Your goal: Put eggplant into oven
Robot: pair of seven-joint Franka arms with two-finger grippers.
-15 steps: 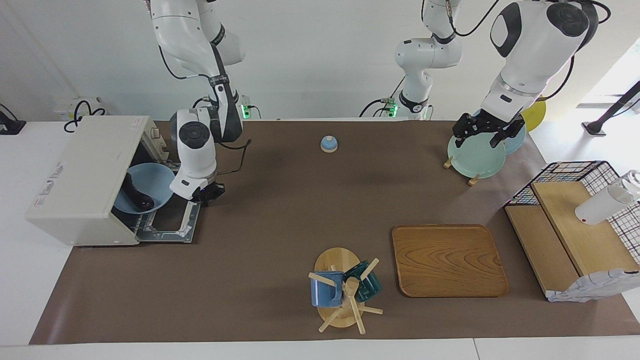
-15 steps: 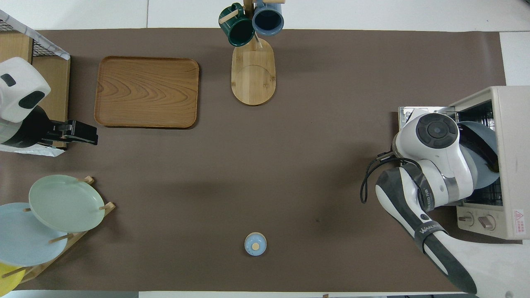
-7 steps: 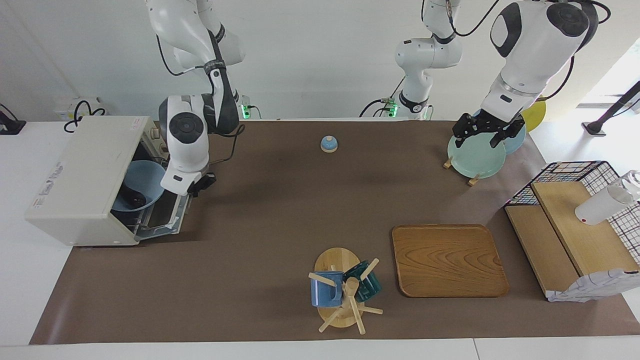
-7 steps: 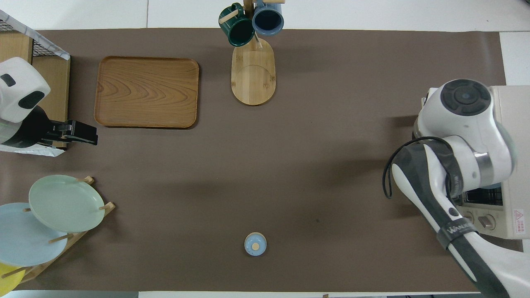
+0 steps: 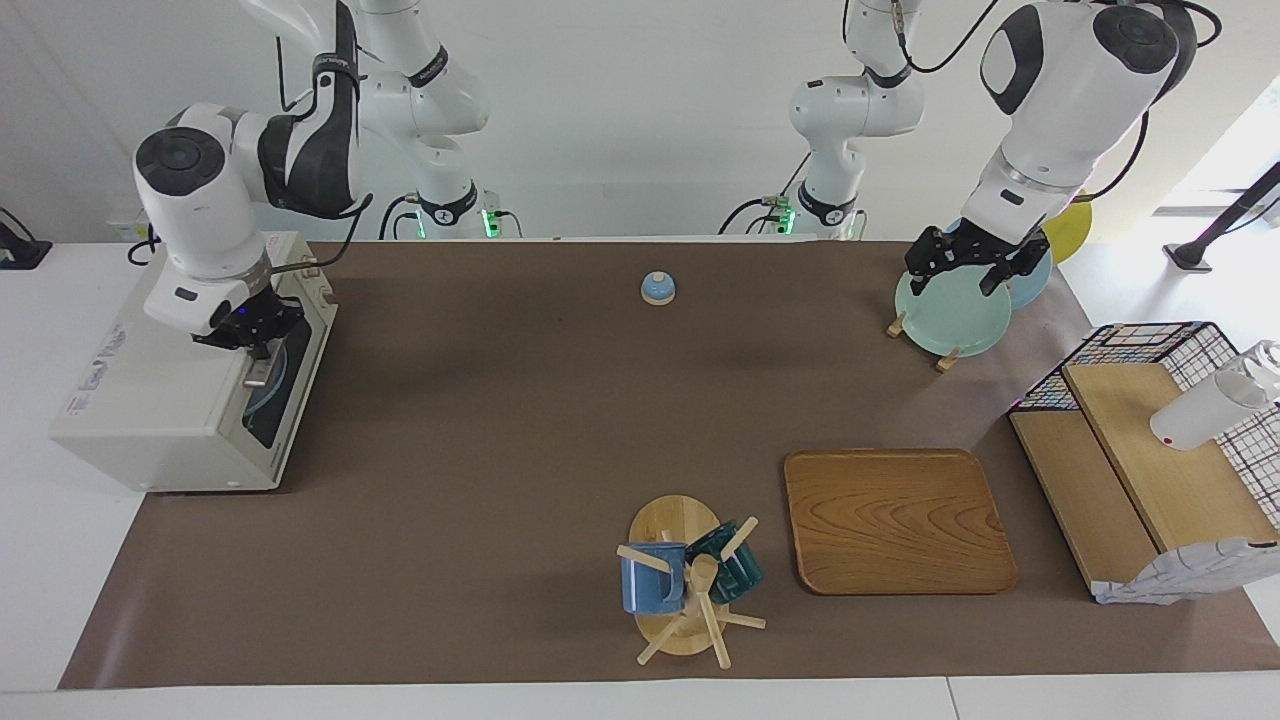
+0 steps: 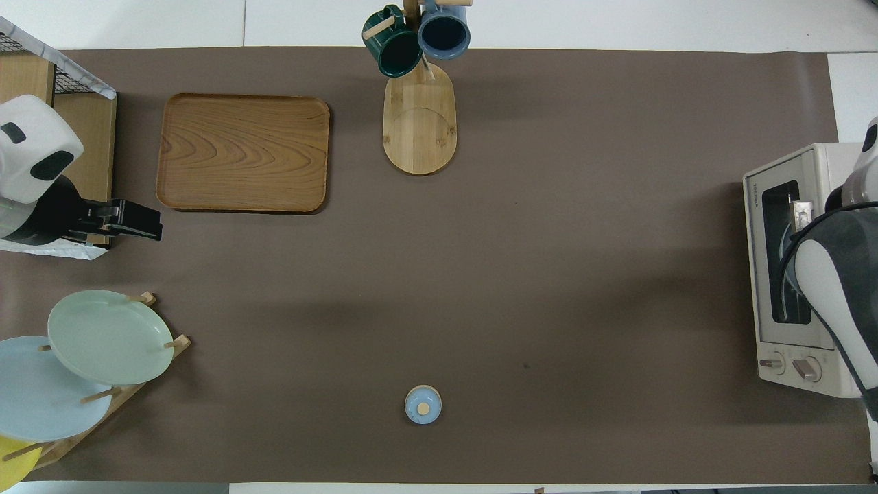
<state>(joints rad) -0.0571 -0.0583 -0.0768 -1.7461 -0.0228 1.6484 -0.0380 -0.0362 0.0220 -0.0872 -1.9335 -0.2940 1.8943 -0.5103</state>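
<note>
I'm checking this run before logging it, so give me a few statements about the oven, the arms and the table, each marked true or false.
1. The oven door is shut. True.
2. The right gripper is over the wooden tray. False: it is at the top edge of the oven door, fingertips shut.
3. The left gripper hangs open over the plates in the rack. True.
4. The eggplant lies on the table mat. False: none shows there; only a blue plate shows through the oven's glass.
5. Two mugs hang on the mug tree. True.
</note>
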